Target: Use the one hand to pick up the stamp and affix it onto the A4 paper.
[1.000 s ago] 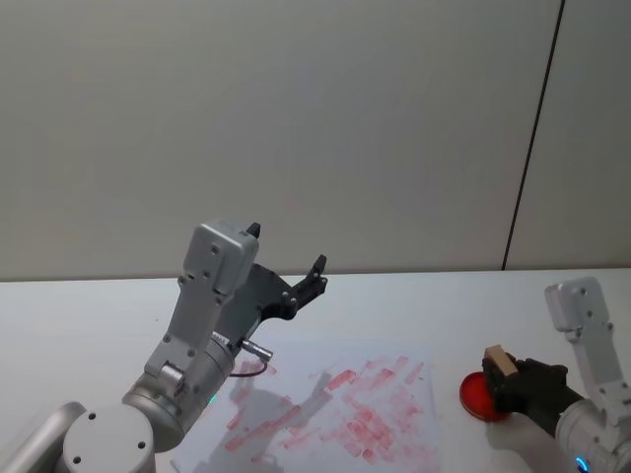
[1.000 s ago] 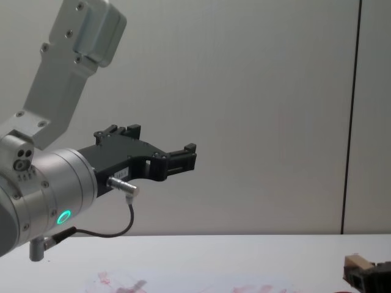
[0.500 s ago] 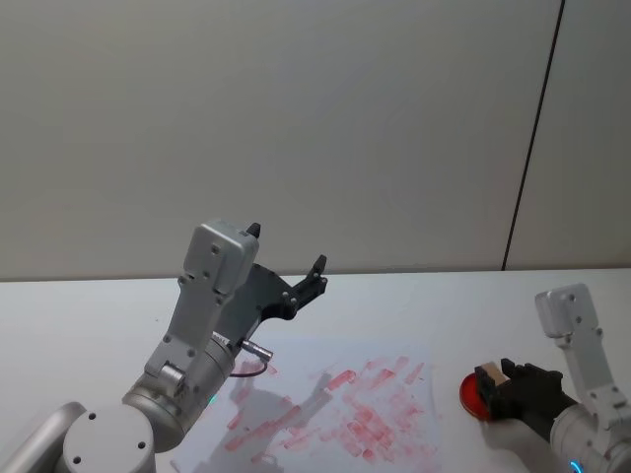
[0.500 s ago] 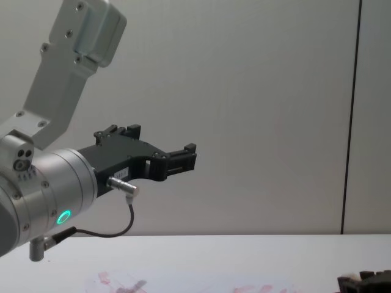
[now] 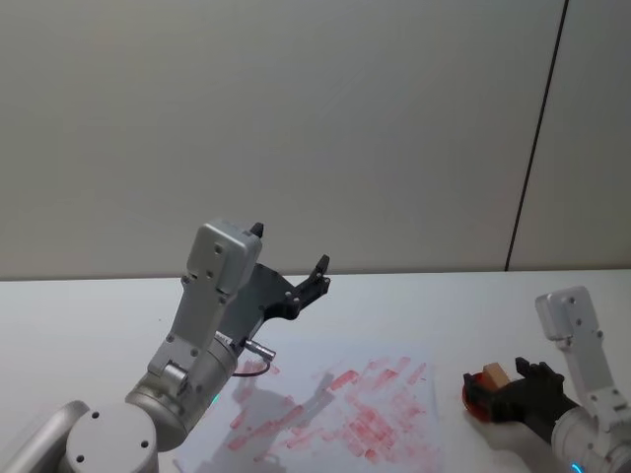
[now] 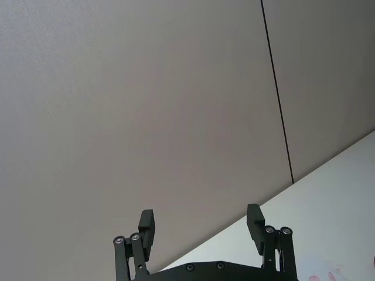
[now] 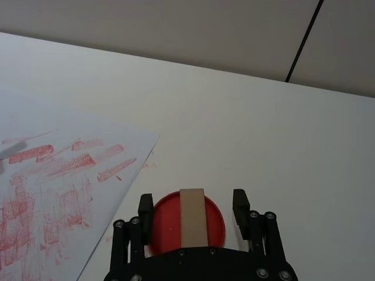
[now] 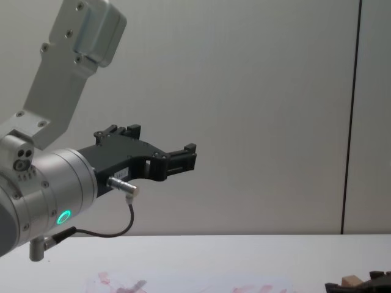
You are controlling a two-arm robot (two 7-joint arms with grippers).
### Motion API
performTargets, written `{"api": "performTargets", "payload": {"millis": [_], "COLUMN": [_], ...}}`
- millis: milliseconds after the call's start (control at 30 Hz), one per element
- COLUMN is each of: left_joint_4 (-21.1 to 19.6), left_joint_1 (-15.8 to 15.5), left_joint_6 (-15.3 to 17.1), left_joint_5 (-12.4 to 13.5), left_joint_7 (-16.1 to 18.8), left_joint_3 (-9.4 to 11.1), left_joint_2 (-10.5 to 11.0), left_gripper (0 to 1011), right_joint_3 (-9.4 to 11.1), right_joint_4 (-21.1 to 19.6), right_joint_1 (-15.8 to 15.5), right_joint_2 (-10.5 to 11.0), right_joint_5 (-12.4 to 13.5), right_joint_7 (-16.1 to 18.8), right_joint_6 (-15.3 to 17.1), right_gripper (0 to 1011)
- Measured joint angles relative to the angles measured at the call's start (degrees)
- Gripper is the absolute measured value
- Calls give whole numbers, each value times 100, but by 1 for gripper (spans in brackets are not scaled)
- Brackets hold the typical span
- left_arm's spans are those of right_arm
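Tan wood marks the stamp (image 7: pixel 193 217), standing between the spread fingers of the right hand (image 7: pixel 193 206), on a red ink pad (image 7: pixel 218 225); its long axis runs straight ahead of the hand, no finger touching. The A4 paper (image 7: pixel 53 193) lies to the hand's left. The head view adds the left hand (image 5: pixel 288 270), raised, open, farther off.

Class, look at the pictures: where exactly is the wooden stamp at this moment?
In the head view the stamp sits low on the right, on the red ink pad just right of the A4 paper, between the open fingers of the right claw.
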Motion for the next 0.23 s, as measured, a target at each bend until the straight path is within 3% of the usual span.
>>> {"api": "performTargets", "payload": {"millis": [233], "left_joint_4": [0], "left_joint_1": [0], "left_joint_6": [0], "left_joint_5": [0], "left_joint_7": [0], "left_joint_3": [0], "left_joint_2": [0], "left_gripper": [1001], "right_joint_3": [-4], "right_joint_4": [13], "right_joint_1": [4], "right_joint_2": [-4], "right_joint_5": [-8], "right_joint_7": [4], "right_joint_6": [0], "right_gripper": [993]}}
